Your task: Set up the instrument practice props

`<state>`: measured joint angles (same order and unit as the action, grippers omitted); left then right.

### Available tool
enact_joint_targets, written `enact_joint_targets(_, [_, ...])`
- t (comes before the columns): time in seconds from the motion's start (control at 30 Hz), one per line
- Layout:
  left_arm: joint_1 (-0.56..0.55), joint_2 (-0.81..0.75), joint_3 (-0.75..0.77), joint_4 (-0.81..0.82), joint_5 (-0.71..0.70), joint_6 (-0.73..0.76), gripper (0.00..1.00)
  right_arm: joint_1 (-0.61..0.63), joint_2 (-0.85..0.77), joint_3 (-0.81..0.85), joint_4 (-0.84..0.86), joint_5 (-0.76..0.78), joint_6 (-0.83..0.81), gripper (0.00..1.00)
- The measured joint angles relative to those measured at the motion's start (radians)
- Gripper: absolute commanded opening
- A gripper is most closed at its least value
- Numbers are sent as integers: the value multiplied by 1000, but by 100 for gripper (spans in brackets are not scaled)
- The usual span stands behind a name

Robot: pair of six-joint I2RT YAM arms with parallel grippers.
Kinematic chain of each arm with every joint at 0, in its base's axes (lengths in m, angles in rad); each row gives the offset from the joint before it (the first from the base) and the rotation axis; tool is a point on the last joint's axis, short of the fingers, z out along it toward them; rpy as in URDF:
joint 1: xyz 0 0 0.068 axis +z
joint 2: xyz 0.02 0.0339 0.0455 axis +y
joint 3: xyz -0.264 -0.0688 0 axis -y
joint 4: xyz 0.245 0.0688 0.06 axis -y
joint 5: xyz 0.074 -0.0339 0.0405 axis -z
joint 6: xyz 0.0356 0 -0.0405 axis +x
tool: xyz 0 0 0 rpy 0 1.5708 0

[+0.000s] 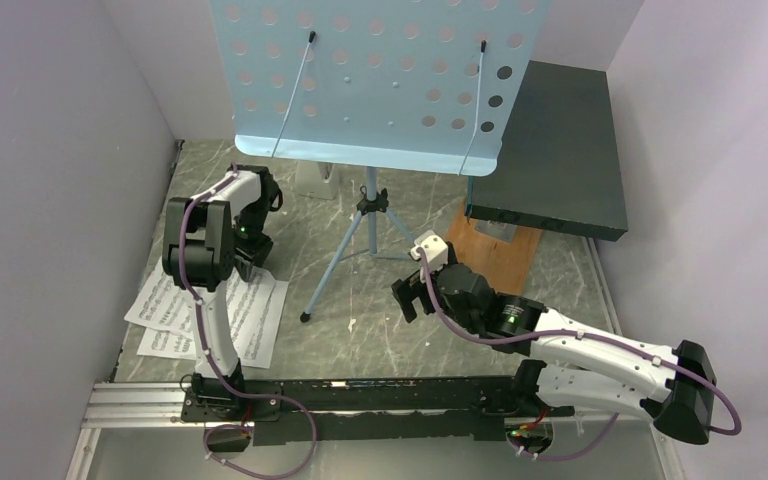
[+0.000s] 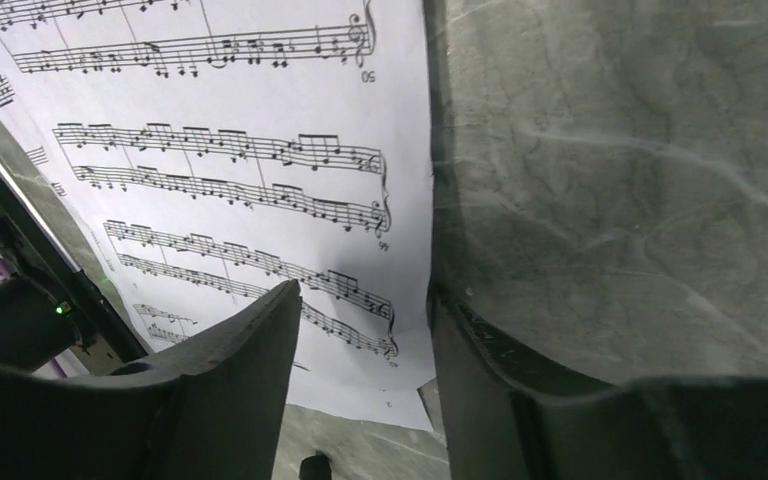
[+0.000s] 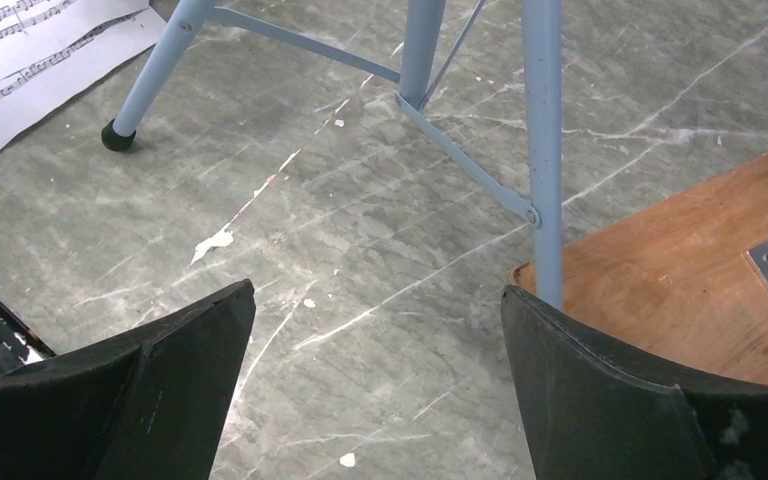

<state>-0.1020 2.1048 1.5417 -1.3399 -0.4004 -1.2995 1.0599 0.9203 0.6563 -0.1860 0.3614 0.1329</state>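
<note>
The light blue perforated music stand point(image 1: 375, 80) rises at the back on tripod legs point(image 3: 542, 150). White sheet-music pages point(image 1: 260, 315) lie fanned on the table at the left. My left gripper point(image 1: 250, 262) is down at their far edge. In the left wrist view its jaws stand part-way apart point(image 2: 365, 290), one finger over the top page point(image 2: 220, 120), the other over bare table, with the page's corner lying flat between them. A small grey-white metronome point(image 1: 317, 178) stands behind the stand. My right gripper point(image 1: 410, 295) hovers open point(image 3: 378, 290) near the stand's legs, holding nothing.
A big dark box point(image 1: 550, 150) rests on a wooden board point(image 1: 495, 255) at the back right, and one stand leg meets the board's edge point(image 3: 700, 290). Another leg's black foot point(image 3: 115, 137) sits near the pages. Grey walls close in both sides.
</note>
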Motion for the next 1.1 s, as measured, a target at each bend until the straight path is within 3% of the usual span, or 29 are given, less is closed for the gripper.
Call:
enact_joint_targets(0.1, [1,0,-9,15,2,-7,42,2,1,0,-1,0,1,96])
enact_joint_targets(0.27, [1,-11,-50,27,8,-26,14,7,-2,0,-2,-1,2,97])
enact_joint_targets(0.47, [1,-89,-113,42,26,-45,9,18,-6,2,-9,-21,14,97])
enact_joint_targets(0.63, [1,-254,-140,36,38,-49,1,46,5,5,10,-63,21,99])
enact_joint_targets(0.77, [1,-415,-153,28,69,-43,0,79,56,5,76,-109,35,99])
enact_joint_targets(1.1, [1,-790,-223,32,304,-3,0,168,335,-7,606,-217,74,99])
